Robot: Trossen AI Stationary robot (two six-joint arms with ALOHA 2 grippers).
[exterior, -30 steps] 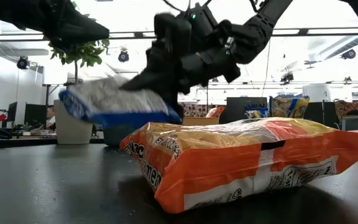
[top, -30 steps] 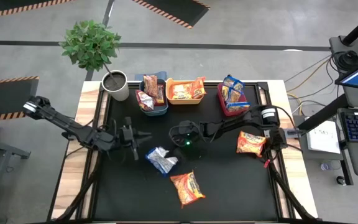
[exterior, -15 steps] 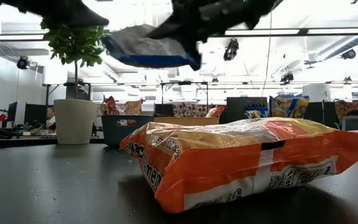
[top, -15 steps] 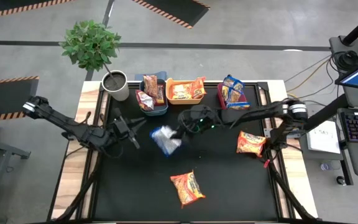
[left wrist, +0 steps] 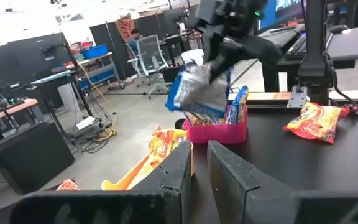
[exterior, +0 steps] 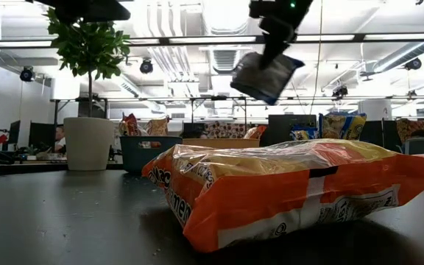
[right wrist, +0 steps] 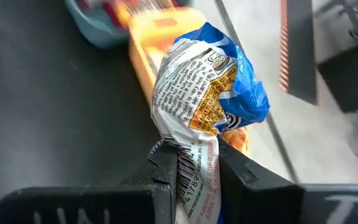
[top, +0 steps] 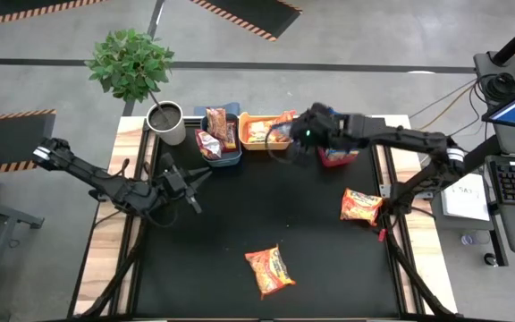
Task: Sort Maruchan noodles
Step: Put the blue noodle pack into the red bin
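Black matting covers the table, with three bins along its far edge. The right gripper pinches a blue-and-white Maruchan packet, carried high near the red bin, where the other blue packets sit, probably to drop it there. That arm stretches long toward this bin. The left gripper, fingers nearly pressed together and empty, waits well away from it.

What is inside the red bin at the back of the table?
The red bin holds blue noodle packets standing upright. The right gripper, carrying another blue packet, hides the rest from above.
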